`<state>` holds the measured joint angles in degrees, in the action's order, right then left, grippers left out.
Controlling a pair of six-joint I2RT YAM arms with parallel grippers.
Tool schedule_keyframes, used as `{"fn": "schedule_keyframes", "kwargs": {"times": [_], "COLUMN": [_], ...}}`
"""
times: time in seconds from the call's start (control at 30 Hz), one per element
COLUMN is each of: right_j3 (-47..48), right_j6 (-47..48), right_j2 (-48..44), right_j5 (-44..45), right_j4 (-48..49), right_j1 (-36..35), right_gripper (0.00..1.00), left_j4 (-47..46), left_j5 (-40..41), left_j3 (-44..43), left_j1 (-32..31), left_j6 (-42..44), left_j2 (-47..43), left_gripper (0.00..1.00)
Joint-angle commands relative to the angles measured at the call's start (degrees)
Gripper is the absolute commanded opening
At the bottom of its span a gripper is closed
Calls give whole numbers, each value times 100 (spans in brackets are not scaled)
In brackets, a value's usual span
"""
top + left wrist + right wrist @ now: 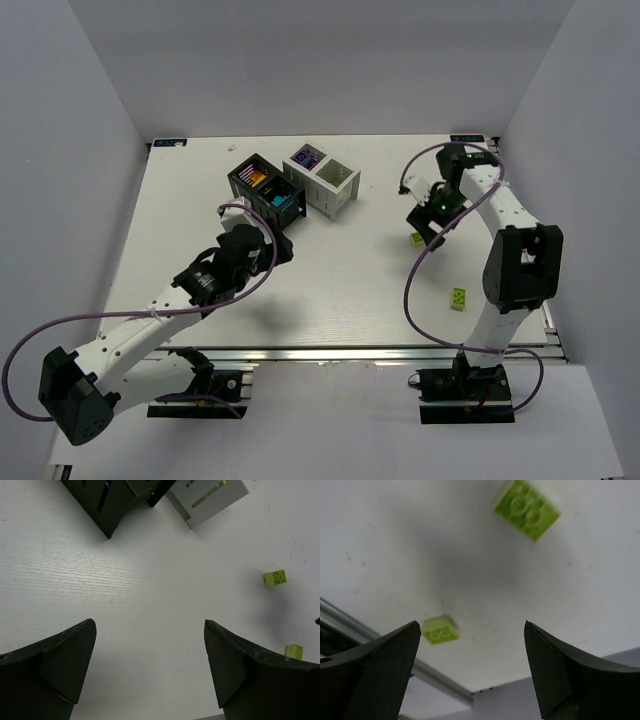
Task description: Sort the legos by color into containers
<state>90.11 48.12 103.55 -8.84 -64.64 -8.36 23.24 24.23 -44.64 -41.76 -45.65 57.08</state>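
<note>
lime lego (416, 238) partly hidden beneath right gripper (470, 645), jaws apart.

Top view looks down from high behind; both wrist views, close above the tabletop (150, 590), share two lime bricks (275, 577).

The white tabletop (340, 290) carries a black slatted container (265, 190) and a white slatted container (322, 178) side by side at the far middle. One lime green brick (458, 298) lies near the right front, and another lime green brick (417, 238) lies farther back.
</note>
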Motion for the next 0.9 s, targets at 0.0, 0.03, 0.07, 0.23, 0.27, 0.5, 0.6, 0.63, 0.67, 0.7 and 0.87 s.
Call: {"fn": "schedule_keyframes", "kwargs": {"times": [0.0, 0.03, 0.07, 0.23, 0.27, 0.5, 0.6, 0.63, 0.67, 0.7, 0.87], "right_j3": [-334, -623, -756, -1311, -1398, -1338, -1381, -1425, -1486, -1539, -2049], "right_j6": [-800, -926, -1023, -1548, -1682, -2131, -2166, -2184, -2201, -2288, -2851], "right_j2": [-159, -159, -151, -46, 16, 684, 798, 807, 799, 790, 544], "right_j5": [970, 1172, 1279, 1648, 1675, 1289, 1210, 1192, 1174, 1174, 1638], "right_j4": [-681, -690, -699, -435, -444, -637, -646, -646, -637, -611, -356], "right_j1": [10, 10, 10, 141, 194, 431, 519, 528, 537, 537, 546], "right_gripper": [89, 89, 89, 89, 89, 89, 89, 89, 89, 89, 78], "left_j4": [-153, -171, -180, -233, -224, -259, -294, -390, -434, -470, -532], "left_j5": [-462, -576, -629, -718, -726, -727, -700, -700, -709, -718, -797], "left_j3": [-194, -194, -185, -71, -53, 122, 271, 333, 403, 499, 650], "left_j1": [238, 360, 422, 572, 572, 581, 581, 581, 581, 581, 581], "left_j6": [468, 504, 539, 654, 654, 426, 224, 171, 109, 4, -234], "left_j2": [31, 66, 75, 67, 40, -205, -433, -504, -557, -610, -795], "left_gripper": [98, 98, 98, 98, 98, 98, 98, 98, 98, 98, 98]}}
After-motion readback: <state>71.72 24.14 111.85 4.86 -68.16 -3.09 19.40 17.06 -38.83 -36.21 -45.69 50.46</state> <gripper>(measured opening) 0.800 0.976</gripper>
